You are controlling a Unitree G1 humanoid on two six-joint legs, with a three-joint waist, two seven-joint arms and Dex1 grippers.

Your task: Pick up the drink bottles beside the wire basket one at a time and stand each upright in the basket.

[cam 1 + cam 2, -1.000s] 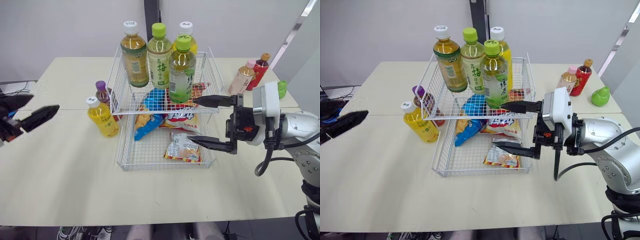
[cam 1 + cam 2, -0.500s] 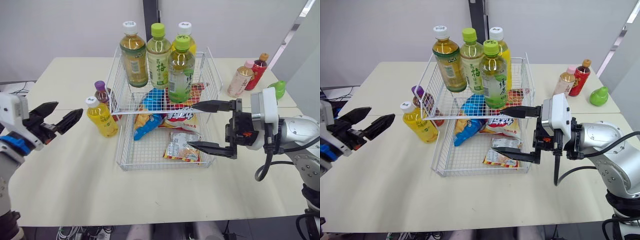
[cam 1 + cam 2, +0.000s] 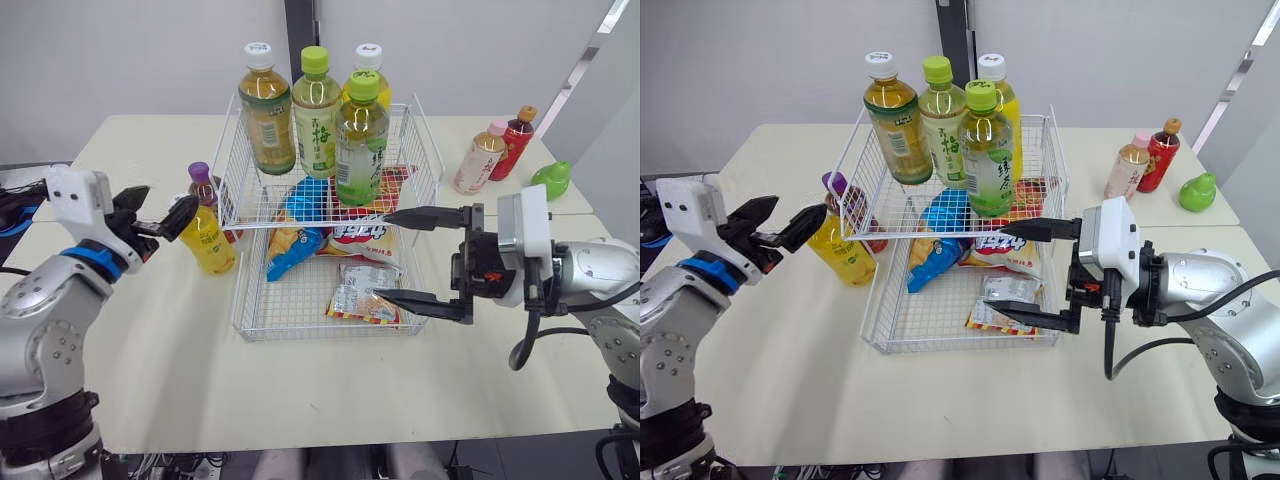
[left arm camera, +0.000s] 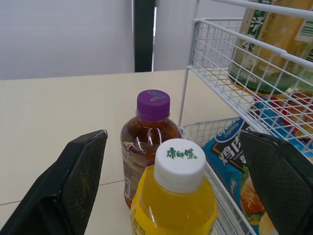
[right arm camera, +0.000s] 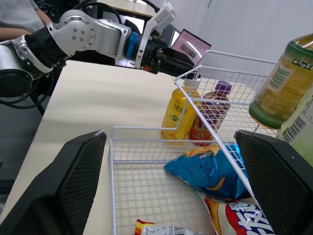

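A yellow drink bottle (image 3: pixel 207 240) with a white cap stands on the table just left of the white wire basket (image 3: pixel 237 322). A brown bottle with a purple cap (image 3: pixel 203 180) stands right behind it. My left gripper (image 3: pixel 158 208) is open at the height of the yellow bottle's cap (image 4: pixel 179 159), one finger on either side, not touching it. Several bottles (image 3: pixel 318 115) stand upright on the basket's upper shelf. My right gripper (image 3: pixel 382 256) is open at the basket's right side, holding nothing. Its fingers reach over the lower tray.
Snack bags (image 3: pixel 300 235) lie in the basket's lower tray. At the table's back right stand a pink-capped bottle (image 3: pixel 480 158) and a red bottle (image 3: pixel 514 142), with a green pear-shaped object (image 3: pixel 548 180) beside them. A person and a laptop (image 5: pixel 190 45) are beyond the table's left side.
My left arm has swung in from the table's left edge to the yellow bottle, gripper still open. The right gripper has hardly moved.
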